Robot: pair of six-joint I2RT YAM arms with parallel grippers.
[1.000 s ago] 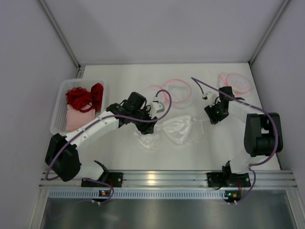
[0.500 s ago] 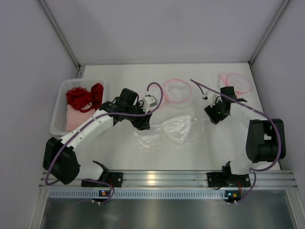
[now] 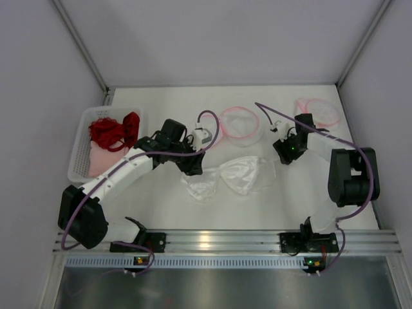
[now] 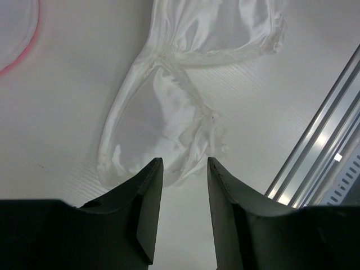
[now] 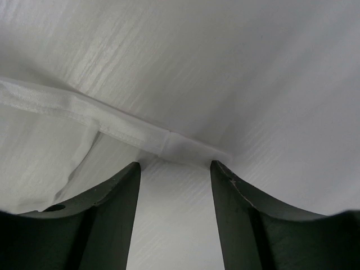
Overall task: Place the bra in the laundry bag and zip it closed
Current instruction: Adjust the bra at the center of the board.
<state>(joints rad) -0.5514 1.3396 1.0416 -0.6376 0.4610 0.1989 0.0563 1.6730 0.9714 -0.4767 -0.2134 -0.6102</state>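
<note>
A white satin bra (image 3: 228, 177) lies spread flat mid-table. My left gripper (image 3: 195, 170) is open and empty just above the bra's left cup. In the left wrist view the cup (image 4: 163, 107) lies ahead of the open gripper (image 4: 184, 164). My right gripper (image 3: 280, 158) is open and empty at the bra's right strap end. In the right wrist view the strap (image 5: 135, 130) lies just beyond the open gripper (image 5: 175, 166). A round mesh laundry bag (image 3: 239, 123) with a pink rim lies behind the bra. Its rim shows in the left wrist view (image 4: 28, 39).
A white basket (image 3: 82, 138) at the left holds a red garment (image 3: 116, 129) and a pink one. A second pink-rimmed mesh bag (image 3: 318, 111) lies at the back right. The metal rail (image 3: 212, 243) runs along the near edge.
My left arm barely moved and still sits by the left cup. My right gripper shifted slightly at the strap end.
</note>
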